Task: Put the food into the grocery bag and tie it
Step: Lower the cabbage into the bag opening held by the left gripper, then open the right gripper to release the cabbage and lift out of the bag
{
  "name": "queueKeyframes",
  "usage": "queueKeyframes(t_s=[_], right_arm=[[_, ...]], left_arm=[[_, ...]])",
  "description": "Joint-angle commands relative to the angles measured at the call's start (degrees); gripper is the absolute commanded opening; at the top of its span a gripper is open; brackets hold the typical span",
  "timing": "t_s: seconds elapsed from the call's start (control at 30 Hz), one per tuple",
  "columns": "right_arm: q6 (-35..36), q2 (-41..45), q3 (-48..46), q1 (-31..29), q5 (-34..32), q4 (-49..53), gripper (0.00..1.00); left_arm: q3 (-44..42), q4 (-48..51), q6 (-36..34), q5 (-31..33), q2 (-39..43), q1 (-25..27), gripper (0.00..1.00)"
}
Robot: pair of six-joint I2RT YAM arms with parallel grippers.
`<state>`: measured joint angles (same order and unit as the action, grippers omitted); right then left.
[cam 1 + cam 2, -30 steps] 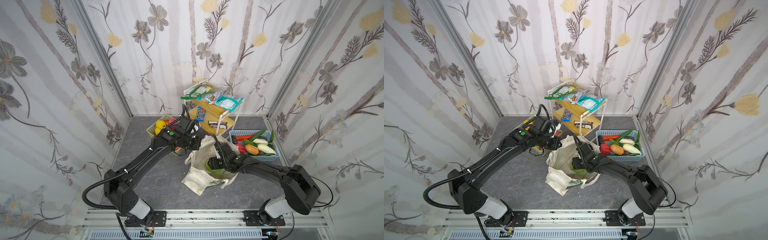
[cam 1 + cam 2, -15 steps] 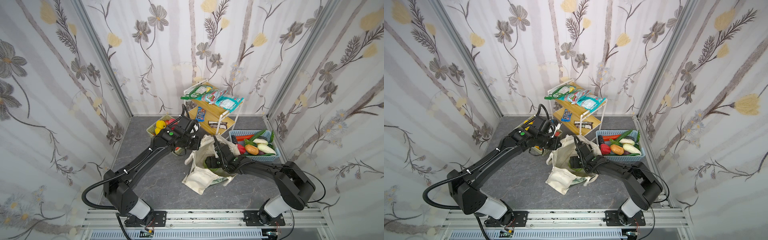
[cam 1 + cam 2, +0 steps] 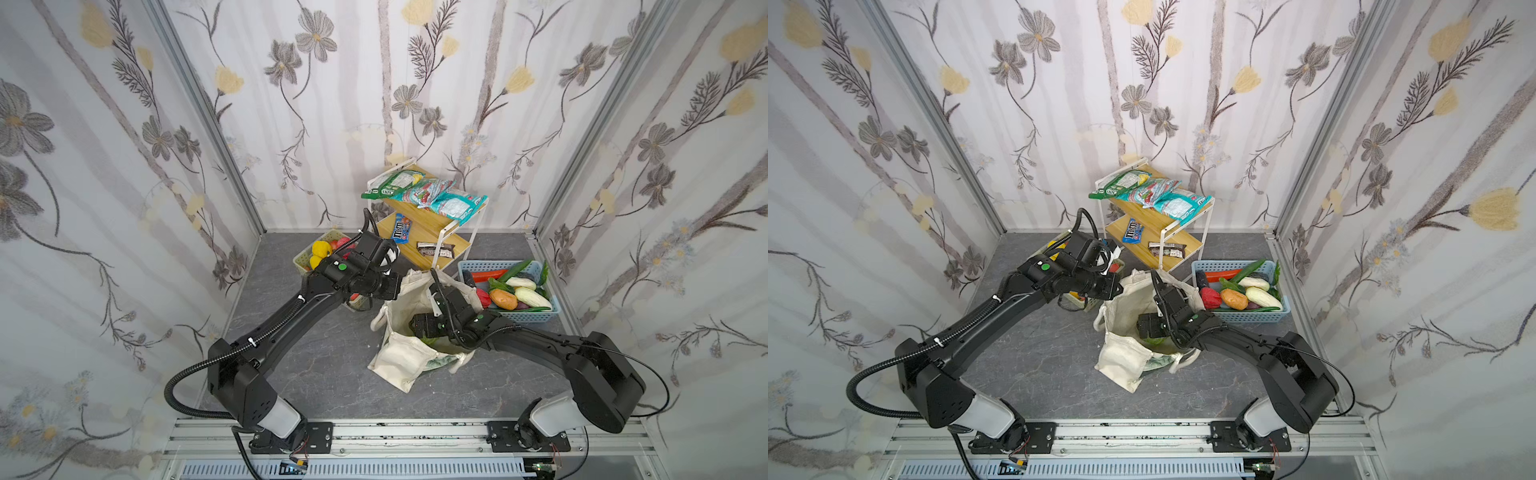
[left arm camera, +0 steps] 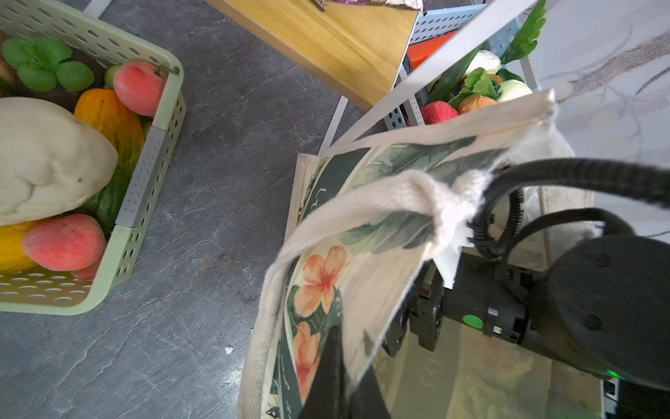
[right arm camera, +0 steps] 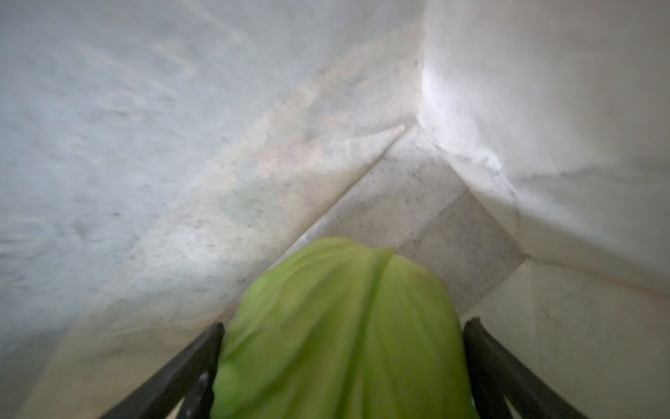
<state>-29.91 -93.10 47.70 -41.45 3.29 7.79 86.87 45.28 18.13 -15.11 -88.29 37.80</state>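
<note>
The cream grocery bag (image 3: 399, 357) (image 3: 1121, 357) lies open on the grey floor, its mouth facing up. My left gripper (image 3: 395, 286) (image 3: 1117, 286) (image 4: 344, 348) is shut on the bag's printed rim (image 4: 362, 272) and holds it up. Inside the bag is my right gripper (image 3: 415, 324) (image 3: 1144, 324) (image 5: 342, 324), its fingers spread wide. A green cabbage (image 5: 344, 290) (image 3: 430, 341) (image 3: 1156, 341) fills the gap between them, blurred, near the bag's bottom corner. More food (image 3: 503, 298) lies in the two baskets.
A pale green basket (image 3: 303, 259) (image 4: 145, 188) of fruit stands left of the bag. A light blue basket (image 3: 536, 318) of vegetables stands to its right. A white and wood shelf rack (image 3: 432, 241) with snack packets is right behind the bag.
My right gripper has gone a little further left into the bag and its fingers have spread wider round the cabbage. The left gripper has kept its hold on the rim.
</note>
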Motion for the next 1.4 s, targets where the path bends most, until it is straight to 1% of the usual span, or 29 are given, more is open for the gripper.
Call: queueKeyframes(t_s=[0.0,0.4,0.67,0.8,0.9,1.1,1.2,1.37], right_arm=[[0.53,3.49,1.02,0.06,1.69,1.74,1.0],[0.91,12.78,3.84,0.01,4.91,4.53,0.99],[1.72,17.91,8.45,0.37,5.43,8.58,0.96],[1.84,20.68,9.79,1.17,5.75,9.17,0.92],[2.13,22.74,10.82,1.81,5.71,10.14,0.92],[3.08,25.71,12.33,4.47,4.41,13.32,0.92],[3.37,27.25,12.11,6.82,3.14,14.98,0.92],[3.51,29.84,10.7,11.84,3.23,15.42,0.92]], left_arm=[[0.29,-0.65,-0.46,0.28,-0.52,-0.44,0.0],[-0.12,-0.78,-0.55,-0.09,-0.94,-1.36,0.0],[-0.34,-0.79,-0.55,-0.15,-1.23,-1.75,0.0],[-0.41,-0.77,-0.55,-0.05,-1.37,-1.81,0.0],[-0.51,-0.77,-0.55,-0.07,-1.52,-1.93,0.0],[-0.54,-0.75,-0.48,-0.03,-1.58,-1.86,0.0],[-0.49,-0.77,-0.46,-0.04,-1.53,-1.94,0.0],[-0.56,-0.74,-0.6,-0.09,-1.64,-1.92,0.0]])
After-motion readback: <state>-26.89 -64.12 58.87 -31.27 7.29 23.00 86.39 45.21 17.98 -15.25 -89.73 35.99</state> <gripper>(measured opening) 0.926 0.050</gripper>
